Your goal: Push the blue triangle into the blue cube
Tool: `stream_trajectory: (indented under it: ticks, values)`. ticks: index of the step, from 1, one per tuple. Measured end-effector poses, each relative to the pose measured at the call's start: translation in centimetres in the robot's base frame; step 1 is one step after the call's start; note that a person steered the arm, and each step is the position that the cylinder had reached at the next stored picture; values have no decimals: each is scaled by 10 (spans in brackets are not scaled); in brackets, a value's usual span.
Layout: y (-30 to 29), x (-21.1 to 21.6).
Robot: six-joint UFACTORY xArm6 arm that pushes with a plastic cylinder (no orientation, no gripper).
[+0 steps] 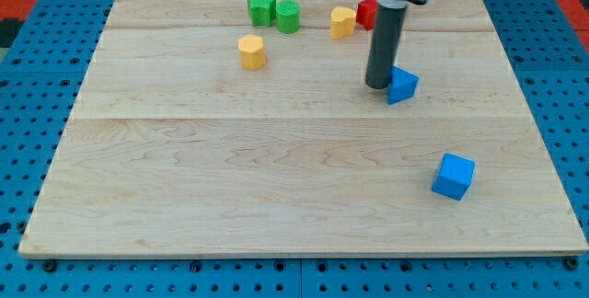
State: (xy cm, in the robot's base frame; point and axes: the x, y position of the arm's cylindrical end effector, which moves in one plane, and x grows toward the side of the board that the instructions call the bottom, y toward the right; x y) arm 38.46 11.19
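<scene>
The blue triangle (403, 85) lies on the wooden board (230, 178) right of the middle, in the upper half. The blue cube (454, 176) sits lower, toward the view's bottom right, well apart from the triangle. My tip (378, 85) stands on the board right against the triangle's left side; I cannot tell whether it touches. The rod rises from there to the view's top edge.
A red block (367, 10) sits behind the rod near the top edge, partly hidden. A yellow block (342, 22) is left of it. A green star-shaped block (261, 8) and a green block (288, 16) stand together further left. Another yellow block (251, 51) lies below them.
</scene>
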Motion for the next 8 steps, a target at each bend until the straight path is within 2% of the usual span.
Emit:
stream_trajectory:
  ticks: [1, 2, 4, 5, 6, 7, 8]
  values:
    - [17, -11]
    - [63, 27]
    - [47, 111]
    - [46, 76]
    - [68, 66]
    - [101, 71]
    - [85, 87]
